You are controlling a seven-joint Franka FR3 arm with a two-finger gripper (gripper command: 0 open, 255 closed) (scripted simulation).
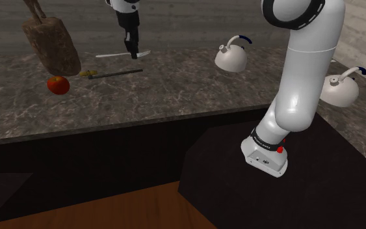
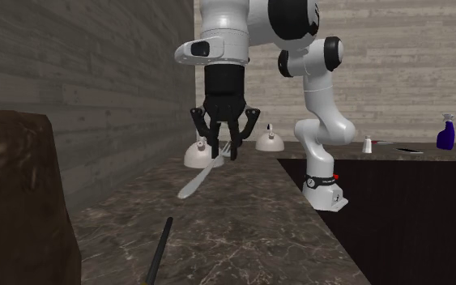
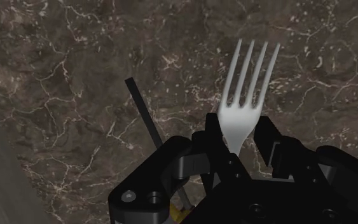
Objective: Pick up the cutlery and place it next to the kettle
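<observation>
My black gripper [image 1: 131, 49] hangs above the dark marble counter [image 1: 175, 84], shut on a white fork [image 1: 117, 54] that it holds level, clear of the surface. In the wrist view the fork [image 3: 246, 86] is clasped between the fingers [image 3: 212, 137], with its tines pointing away from the hand. In the second exterior view the fork's handle [image 2: 202, 176] slants down from the gripper [image 2: 224, 150]. One white kettle [image 1: 232, 57] stands at the shoulder view's right of the gripper, and a second kettle [image 1: 341, 88] is further right behind the arm.
A thin dark utensil [image 1: 114, 74] with a yellowish end lies on the counter just in front of the gripper. A red apple [image 1: 58, 84] and a brown block [image 1: 51, 42] sit at the shoulder view's left. A blue spray bottle [image 2: 447, 132] stands far off.
</observation>
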